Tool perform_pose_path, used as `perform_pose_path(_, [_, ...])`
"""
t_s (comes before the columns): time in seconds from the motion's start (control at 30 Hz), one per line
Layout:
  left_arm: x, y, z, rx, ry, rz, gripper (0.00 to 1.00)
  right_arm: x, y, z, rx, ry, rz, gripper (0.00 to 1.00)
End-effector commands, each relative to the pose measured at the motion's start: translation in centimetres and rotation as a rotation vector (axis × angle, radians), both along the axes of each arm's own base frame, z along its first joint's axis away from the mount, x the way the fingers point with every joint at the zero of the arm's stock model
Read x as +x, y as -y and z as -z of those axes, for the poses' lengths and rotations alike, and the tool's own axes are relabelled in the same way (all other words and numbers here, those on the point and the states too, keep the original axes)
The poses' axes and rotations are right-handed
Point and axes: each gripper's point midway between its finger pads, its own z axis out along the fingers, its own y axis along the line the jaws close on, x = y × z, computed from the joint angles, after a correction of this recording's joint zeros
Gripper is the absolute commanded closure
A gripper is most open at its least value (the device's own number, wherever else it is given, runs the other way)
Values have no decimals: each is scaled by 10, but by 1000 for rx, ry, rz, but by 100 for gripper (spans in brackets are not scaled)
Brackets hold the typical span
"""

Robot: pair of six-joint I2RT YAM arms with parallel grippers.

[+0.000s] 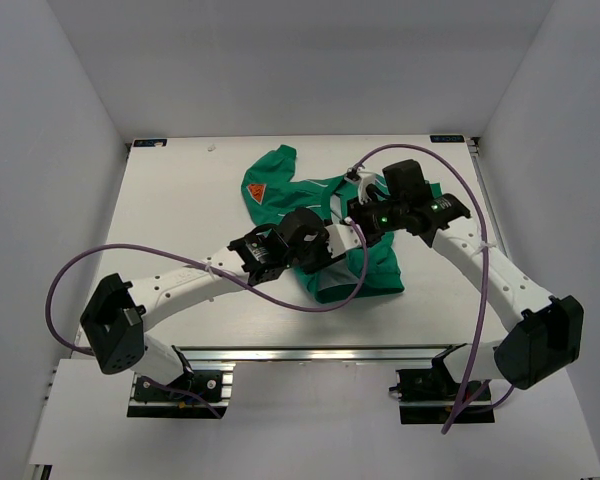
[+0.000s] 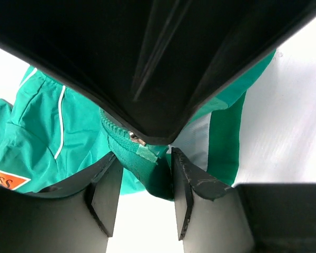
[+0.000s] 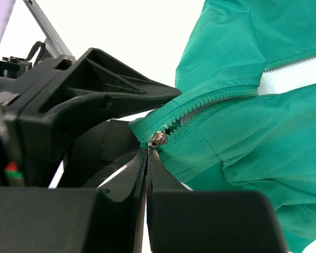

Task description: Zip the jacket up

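Right wrist: we pinch the zipper slider [image 3: 158,138] in the right tool [image 3: 148,152], ready to pull; the left tool [image 2: 145,161] brackets the jacket [image 2: 42,132] hem as anchor, grip unclear.

One green jacket [image 1: 280,190] lies on one white table [image 1: 170,200]. Over the jacket there are two arms [image 1: 180,285] [image 1: 480,265], two grippers, the left gripper [image 2: 142,171] and the right gripper [image 3: 147,158], and two purple cables [image 1: 80,265] [image 1: 480,225]. On the jacket there is one orange patch [image 1: 256,191] and one zipper slider [image 3: 158,138].

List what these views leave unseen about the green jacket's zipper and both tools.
Top view: zipper of the small green fabric jacket, hidden under both arms.
Right wrist view: any pull tab inside the shut right tool, covered by its fingers.
Left wrist view: whether the left tool squeezes the hem or only flanks it; contact indistinct.
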Motion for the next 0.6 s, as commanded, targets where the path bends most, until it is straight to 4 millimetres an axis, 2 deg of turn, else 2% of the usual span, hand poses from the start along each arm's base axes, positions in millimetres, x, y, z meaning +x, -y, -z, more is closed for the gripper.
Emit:
perform_pose_path(0.0, [-8,4,-25,-66,34,37,49,2,-5,-12,29,13,-16,100])
perform_pose_path(0.27, [-7,6,-24,-64,40,43,53,3,-5,-11,23,14,-20,100])
perform_pose_path(0.33, [-6,7,-24,-60,37,43,64,3,-5,-11,22,11,-17,100])
perform_pose_path(0.37, [-6,9,-23,-57,30,49,91,3,-5,-11,21,11,-16,100])
perform_pose_path(0.4, [-10,12,-23,-63,19,70,100,5,-4,-9,12,14,-5,100])
perform_pose_path(0.57, [-20,13,-23,-70,2,119,100,21,0,-12,-16,83,49,100])
